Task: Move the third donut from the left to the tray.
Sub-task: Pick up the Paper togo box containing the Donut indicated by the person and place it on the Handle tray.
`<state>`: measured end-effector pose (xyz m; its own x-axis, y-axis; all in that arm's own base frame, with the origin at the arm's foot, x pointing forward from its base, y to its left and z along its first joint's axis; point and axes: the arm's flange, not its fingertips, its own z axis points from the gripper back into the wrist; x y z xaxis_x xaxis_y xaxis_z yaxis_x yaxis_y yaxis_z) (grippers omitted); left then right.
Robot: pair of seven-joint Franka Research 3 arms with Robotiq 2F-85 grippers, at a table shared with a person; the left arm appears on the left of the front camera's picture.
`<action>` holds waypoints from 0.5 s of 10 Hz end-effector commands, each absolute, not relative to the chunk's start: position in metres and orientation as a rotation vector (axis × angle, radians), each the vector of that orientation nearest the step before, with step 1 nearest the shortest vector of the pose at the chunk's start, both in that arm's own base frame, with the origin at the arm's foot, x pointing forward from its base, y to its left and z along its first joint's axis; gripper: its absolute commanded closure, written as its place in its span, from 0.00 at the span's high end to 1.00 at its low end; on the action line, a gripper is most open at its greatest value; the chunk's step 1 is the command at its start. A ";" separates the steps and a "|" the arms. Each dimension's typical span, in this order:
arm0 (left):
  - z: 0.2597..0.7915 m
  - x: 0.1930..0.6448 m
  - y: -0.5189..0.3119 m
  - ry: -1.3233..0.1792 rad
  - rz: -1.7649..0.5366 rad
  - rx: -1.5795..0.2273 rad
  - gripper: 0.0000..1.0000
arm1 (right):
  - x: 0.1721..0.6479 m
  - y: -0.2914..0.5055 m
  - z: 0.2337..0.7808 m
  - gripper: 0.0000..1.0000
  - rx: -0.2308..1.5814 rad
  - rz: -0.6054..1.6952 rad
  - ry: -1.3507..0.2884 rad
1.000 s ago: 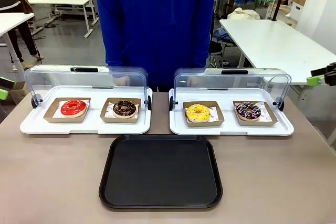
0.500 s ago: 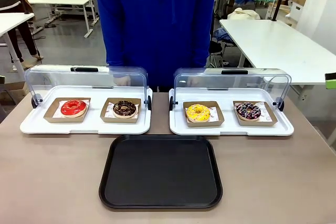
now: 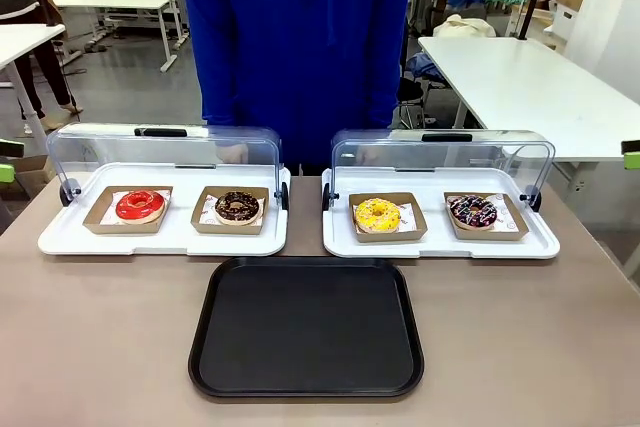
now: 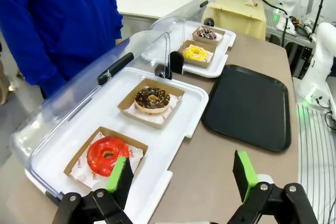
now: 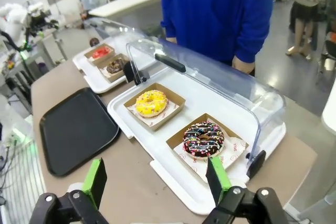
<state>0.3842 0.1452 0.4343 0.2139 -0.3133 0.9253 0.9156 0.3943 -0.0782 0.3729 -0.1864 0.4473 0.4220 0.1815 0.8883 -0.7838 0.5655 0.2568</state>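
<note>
Green pads spread wide on the right gripper (image 5: pixel 156 179), nothing between them, well back from the donuts. The left gripper (image 4: pixel 181 174) is just as wide and empty. The yellow-glazed donut (image 5: pixel 151 102) sits in its cardboard tray (image 5: pixel 170 104), beyond the sprinkled chocolate donut (image 5: pixel 203 139), so there's a risk of grabbing the wrong one! The clear lid (image 5: pixel 210 77) looms behind. Clip it reaching in, or pinch the soft glaze, and a clean delivery to the black tray (image 5: pixel 73 129) is spoiled.

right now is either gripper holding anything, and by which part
Nothing is held: left gripper and right gripper are open and empty; the yellow donut sits untouched.
</note>
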 end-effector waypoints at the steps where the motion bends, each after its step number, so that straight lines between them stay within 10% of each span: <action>1: 0.435 0.383 0.149 -1.006 -0.976 -0.748 1.00 | 0.372 -0.187 0.452 1.00 0.735 0.702 -0.969; 5: 0.435 0.383 0.149 -1.006 -0.976 -0.748 1.00 | 0.372 -0.187 0.452 1.00 0.735 0.702 -0.969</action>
<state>0.3831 0.1479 0.4346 0.2170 -0.3148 0.9240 0.9130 0.4004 -0.0780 0.3685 -0.1850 0.4515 0.4326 0.1980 0.8796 -0.7790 0.5732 0.2541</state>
